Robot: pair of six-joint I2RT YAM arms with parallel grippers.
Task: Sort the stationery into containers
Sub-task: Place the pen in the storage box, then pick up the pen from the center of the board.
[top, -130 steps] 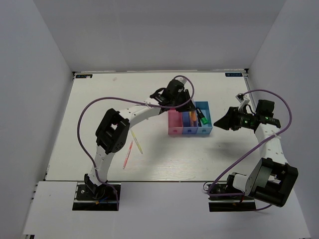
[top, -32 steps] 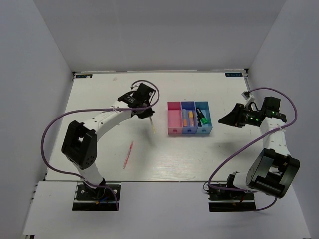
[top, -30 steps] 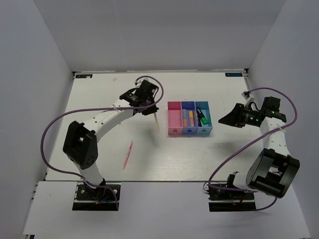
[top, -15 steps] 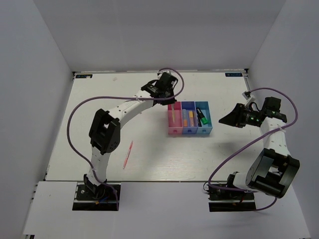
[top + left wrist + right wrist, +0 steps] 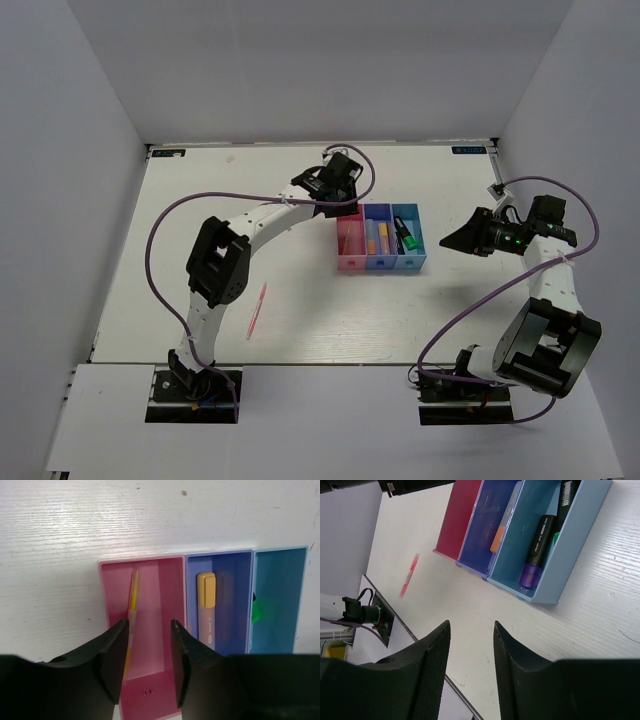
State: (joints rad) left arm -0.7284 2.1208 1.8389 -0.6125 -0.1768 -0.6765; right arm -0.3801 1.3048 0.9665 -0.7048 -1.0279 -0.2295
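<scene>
The containers [image 5: 381,262] are three joined bins: pink [image 5: 150,570], dark blue [image 5: 235,580] and light blue [image 5: 280,580]. My left gripper [image 5: 149,625] hangs open over the pink bin. A thin yellow pen [image 5: 134,592] lies loose along that bin's left wall, beside my left finger. An orange-capped highlighter [image 5: 206,587] lies in the dark blue bin. The purple highlighter [image 5: 535,555] and the green one [image 5: 556,537] sit in the light blue bin. A pink-red pen [image 5: 256,310] lies on the table, left of the bins. My right gripper [image 5: 470,630] stands open and empty, right of the bins.
White walls close in the table [image 5: 200,250] on three sides. The left arm's purple cable [image 5: 170,225] arcs over the table's left half. The right arm's cable [image 5: 480,320] loops near its base.
My left arm swung right from mid-table with the yellow pen to above the pink bin. Its jaws opened and the pen now lies in that bin. The right arm stayed put.
</scene>
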